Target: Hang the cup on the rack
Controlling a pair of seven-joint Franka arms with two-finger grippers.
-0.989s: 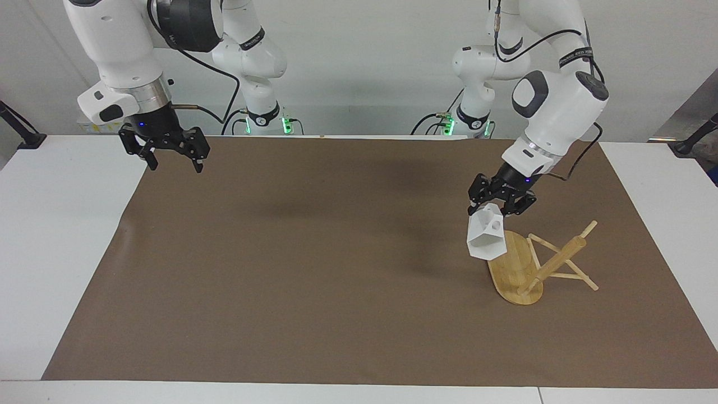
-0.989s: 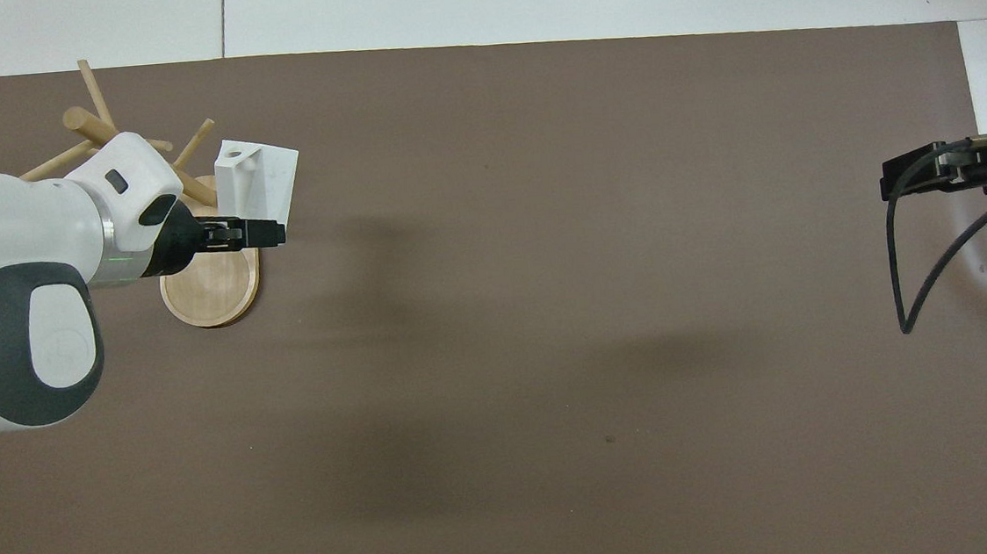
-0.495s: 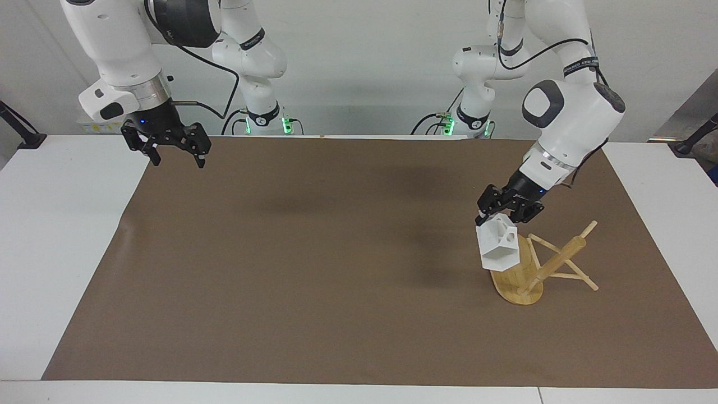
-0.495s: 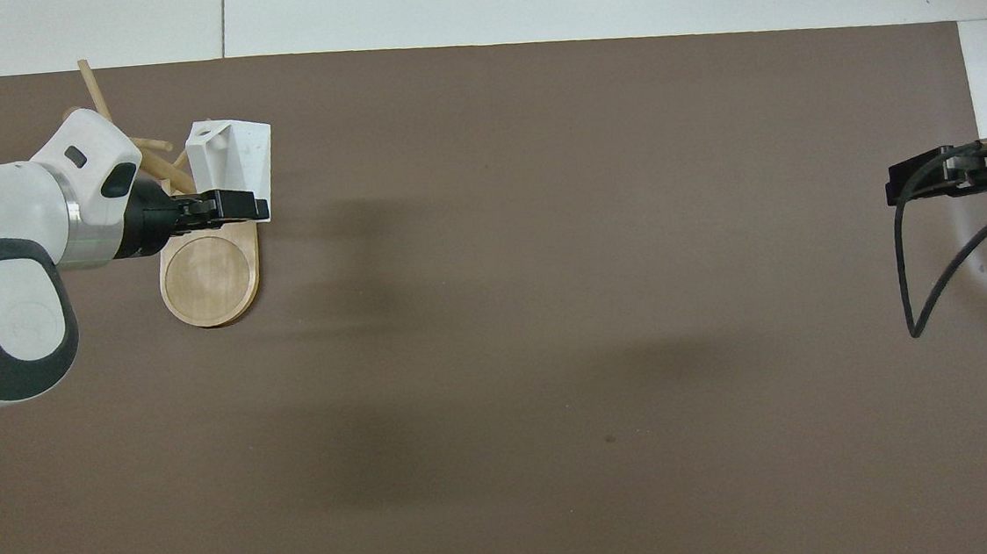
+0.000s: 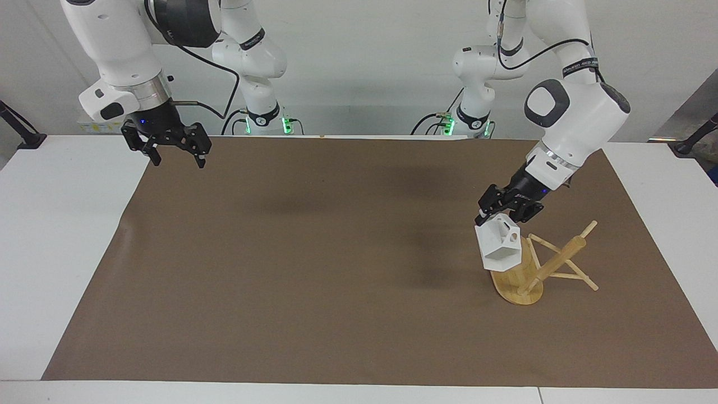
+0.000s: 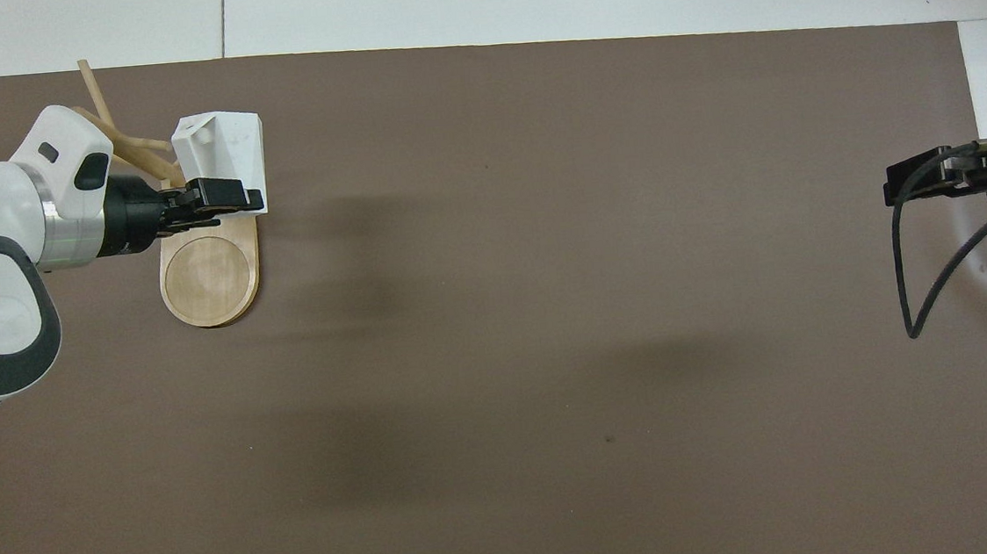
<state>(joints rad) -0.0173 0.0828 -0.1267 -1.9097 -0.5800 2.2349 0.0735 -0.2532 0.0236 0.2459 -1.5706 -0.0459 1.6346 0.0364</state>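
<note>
Facing view, read from its left edge across. The right gripper [image 5: 175, 154] hangs in the air over the corner of the brown mat [image 5: 314, 264] at the right arm's end of the table [image 5: 50, 235], its two fingers spread apart with nothing between them; this arm waits. The middle of the mat is bare brown paper. Toward the left arm's end, the left gripper [image 5: 507, 210] is tilted downward and its fingers are closed on the rim of the cup [image 5: 499, 245] — a white faceted mug, held in the air with its blocky handle (the round hole is visible) turned toward the rack's post. The cup hangs over the oval base of the rack [image 5: 552, 264]. The rack itself stands upright on the mat — base flat, post and thin pegs rising above it. Whether the cup touches a peg cannot be told.
</note>
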